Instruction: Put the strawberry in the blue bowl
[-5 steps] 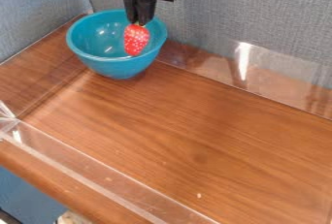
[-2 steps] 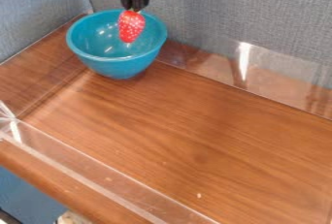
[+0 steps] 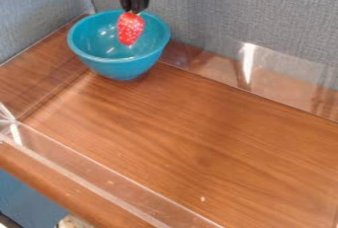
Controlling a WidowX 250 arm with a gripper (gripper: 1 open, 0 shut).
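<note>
A turquoise-blue bowl (image 3: 117, 52) stands at the back left of the wooden table. Above its opening hangs the small red strawberry (image 3: 130, 29), held by its top between the dark fingers of my gripper (image 3: 132, 12). The gripper points straight down, shut on the strawberry, and comes in from the top edge of the view. The strawberry hangs over the right half of the bowl, about level with the rim, and I cannot tell whether it touches the bowl.
The wooden table (image 3: 185, 123) has clear acrylic walls along its front, left and right edges (image 3: 284, 74). A grey fabric wall (image 3: 251, 10) stands right behind the bowl.
The gripper and the strawberry have shifted a little left and up over the bowl. The grip has stayed shut.
</note>
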